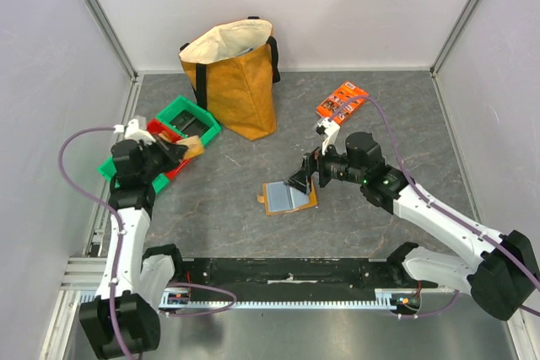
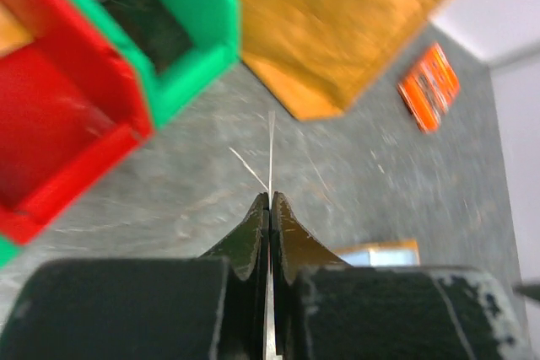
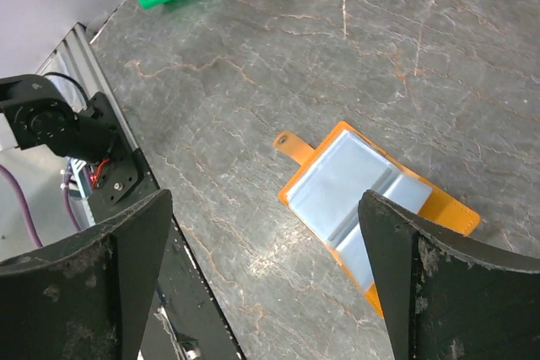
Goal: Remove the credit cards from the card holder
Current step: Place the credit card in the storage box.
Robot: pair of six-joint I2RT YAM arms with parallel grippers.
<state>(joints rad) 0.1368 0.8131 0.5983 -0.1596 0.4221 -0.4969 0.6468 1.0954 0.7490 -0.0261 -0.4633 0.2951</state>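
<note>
On the counter (image 1: 219,208) in front of the right arm, the card holder (image 1: 289,199) lies spread open with its pale blue-grey pockets (image 3: 333,183) facing up. From these views I cannot tell whether any card remains tucked inside. The right gripper (image 3: 263,204) hangs well above the holder, spread wide and holding nothing. Well apart to the left, near the red bin (image 2: 84,183) and the green bin (image 2: 190,56), the left gripper (image 2: 270,200) is pressed together on a thin card (image 2: 271,145). The card shows edge-on, as a pale line sticking out past the tips. The step in hand looks like setting this card down, away from the holder. To do it well, the pinch should stay firm until the card is low over its resting spot, and the gripper should spread only then. A flat plastic card offers little purchase and could slip or skate if released from height. Meanwhile the right gripper would best come down on a tan edge of the holder, clear of the pocket mouths. That pins the holder flat and leaves the way open for sliding out any further card.
</note>
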